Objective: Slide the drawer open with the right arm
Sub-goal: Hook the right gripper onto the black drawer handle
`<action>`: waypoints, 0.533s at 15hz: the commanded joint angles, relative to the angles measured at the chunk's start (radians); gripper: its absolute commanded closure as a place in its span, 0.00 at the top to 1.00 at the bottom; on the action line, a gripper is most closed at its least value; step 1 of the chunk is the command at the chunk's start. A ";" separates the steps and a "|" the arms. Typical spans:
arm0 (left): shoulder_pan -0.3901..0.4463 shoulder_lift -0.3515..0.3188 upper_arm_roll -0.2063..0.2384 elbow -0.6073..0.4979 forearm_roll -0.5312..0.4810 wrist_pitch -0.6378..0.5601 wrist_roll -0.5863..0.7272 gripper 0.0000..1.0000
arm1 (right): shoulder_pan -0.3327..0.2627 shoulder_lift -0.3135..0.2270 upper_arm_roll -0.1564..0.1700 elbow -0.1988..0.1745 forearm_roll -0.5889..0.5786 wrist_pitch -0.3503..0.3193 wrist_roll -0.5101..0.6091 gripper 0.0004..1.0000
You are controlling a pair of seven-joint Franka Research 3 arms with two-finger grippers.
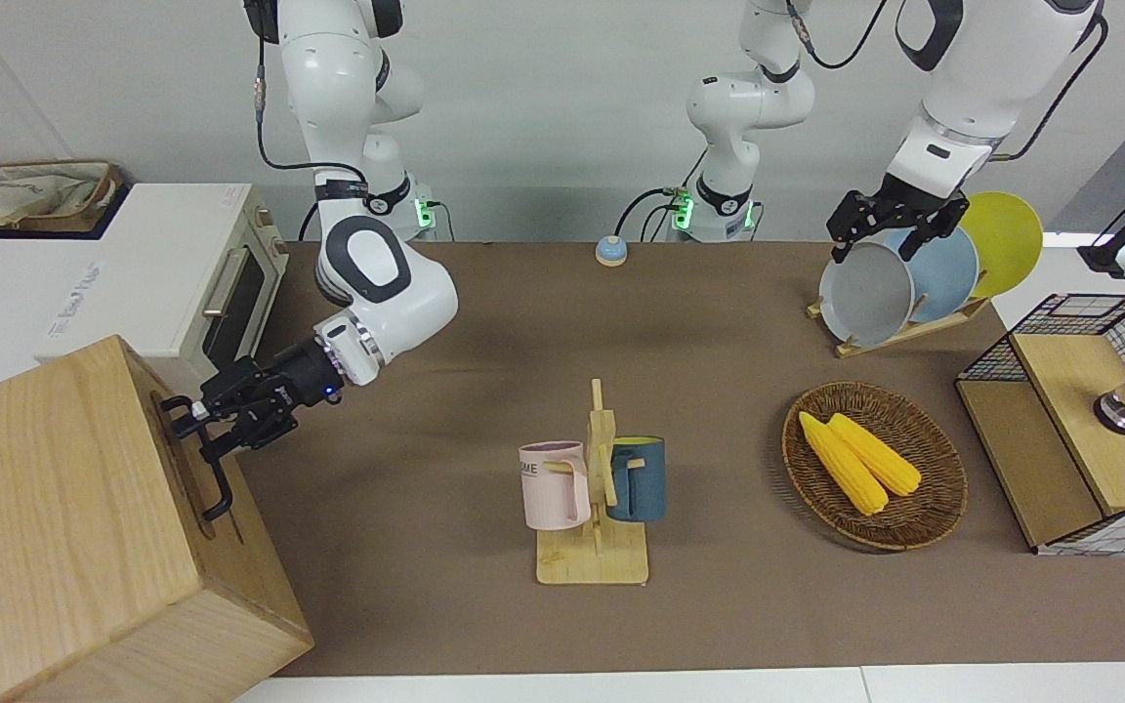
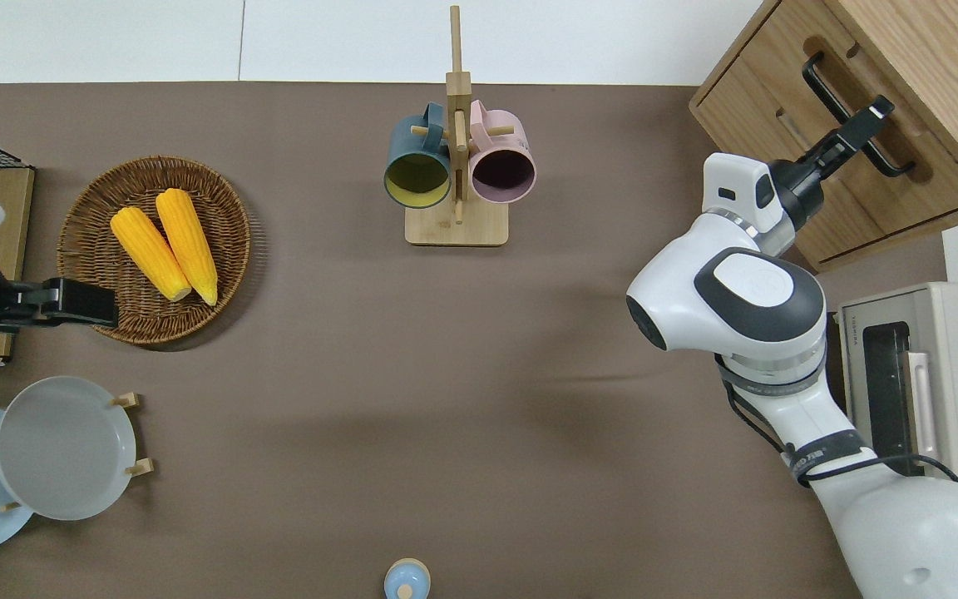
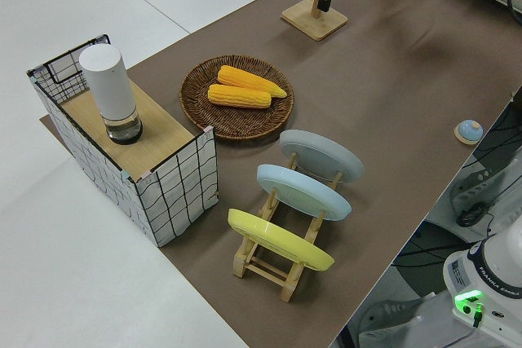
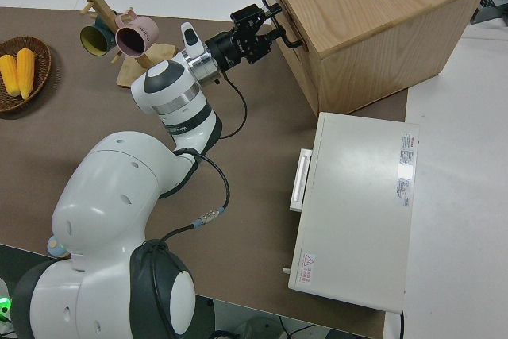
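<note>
Our right claw [image 1: 211,430] reaches the drawer's [image 2: 841,125] black handle [image 1: 216,478] at the bench's right-arm end, fingers spread around the bar, not clenched. Drawer looks closed; gripping and pulling remain.

I can make out "ME" on the pink mug [image 1: 555,485] on the wooden rack. The white oven [image 2: 928,374] carries small lettering at its front corner, too small for me to read.
</note>
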 commanded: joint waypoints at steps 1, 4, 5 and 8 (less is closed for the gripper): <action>-0.005 -0.009 0.004 0.001 0.013 -0.005 0.005 1.00 | -0.015 0.015 -0.006 0.016 -0.044 0.030 0.042 0.18; -0.006 -0.009 0.004 0.001 0.013 -0.005 0.005 1.00 | -0.012 0.013 -0.004 0.014 -0.039 0.016 0.038 0.12; -0.005 -0.007 0.004 0.001 0.013 -0.005 0.006 1.00 | -0.008 0.012 0.002 0.014 -0.035 0.007 0.033 0.12; -0.005 -0.009 0.002 0.001 0.013 -0.005 0.006 1.00 | -0.005 0.009 0.008 0.014 -0.023 -0.018 0.033 0.09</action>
